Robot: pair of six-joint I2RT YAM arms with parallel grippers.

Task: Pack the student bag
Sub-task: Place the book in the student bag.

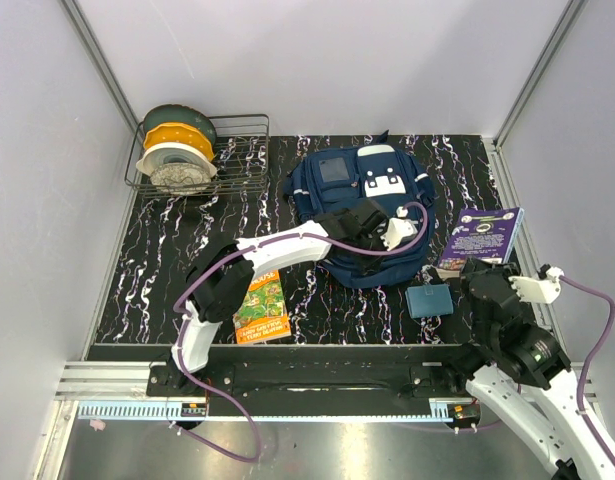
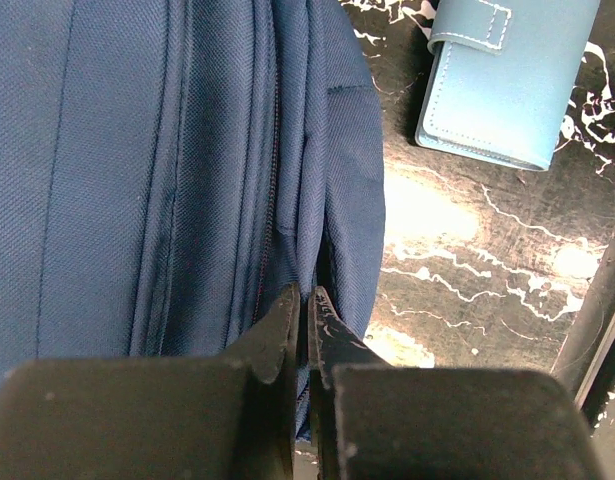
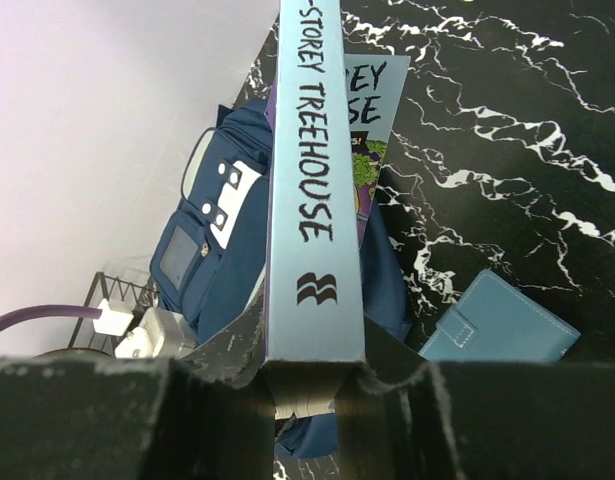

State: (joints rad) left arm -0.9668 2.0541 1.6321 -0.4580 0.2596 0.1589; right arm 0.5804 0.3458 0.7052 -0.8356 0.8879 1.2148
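Currently the backpack (image 1: 322,195) is lying toward the far edge of the counter (image 1: 157,280), right of centre, its long axis running from far edge to near edge. The left gripper (image 2: 307,310) is reaching over its near end, fingers pressed together and pinching a fold of navy fabric beside the zip. The right gripper (image 3: 314,385), by the right edge, is clamping a book (image 3: 312,200) by its spine, the book's length pointing toward the far edge, tilted slightly right. The book is probably needing to go left and farther in, end first. A teal pouch (image 1: 429,300) is resting by the near edge just beside the backpack; a second book (image 1: 262,308) is lying left of centre, a wire basket (image 1: 242,150) standing in the far-left corner.
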